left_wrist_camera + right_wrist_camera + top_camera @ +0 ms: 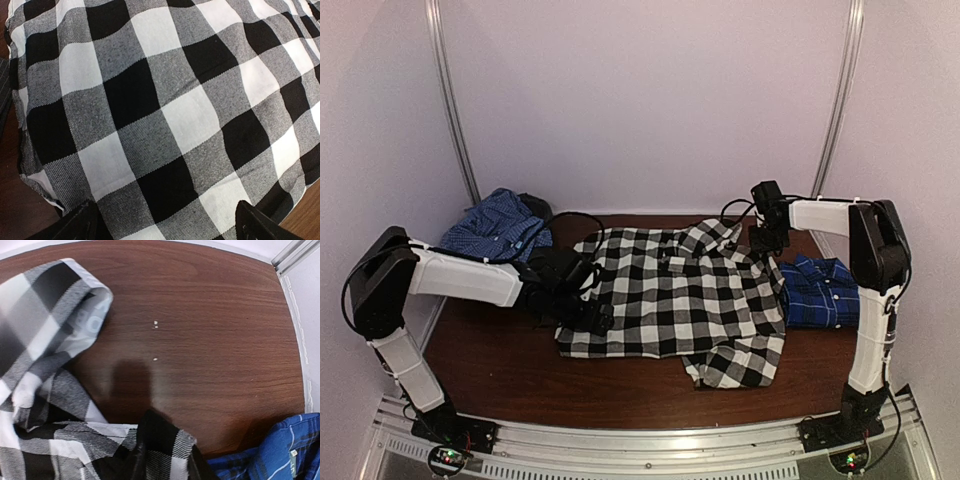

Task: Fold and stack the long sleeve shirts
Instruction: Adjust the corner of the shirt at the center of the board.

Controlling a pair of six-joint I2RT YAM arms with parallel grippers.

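Dark wood-grain worktop (650, 395), boxed in by pale lilac walls at left, back and right, with metal rails (450, 100) running up the back corners and an aluminium base rail (650, 440) along the bottom of the frame. Spread across the middle, the black-and-white check shirt (670, 300), rumpled, collar toward the upper right and one sleeve bunched at the lower right. Folded royal blue shirt (820, 290) at centre right, just beside the check one and close to the right wall. Crumpled blue patterned heap (495, 225) in the upper-left corner. Bare wood behind the shirts and in a strip along the front. Left end effector (165, 220) low over the check shirt's left edge, fingers spread wide. Right end effector (767, 240) at the collar area, check cloth bunched beneath; grip or gap impossible to tell.
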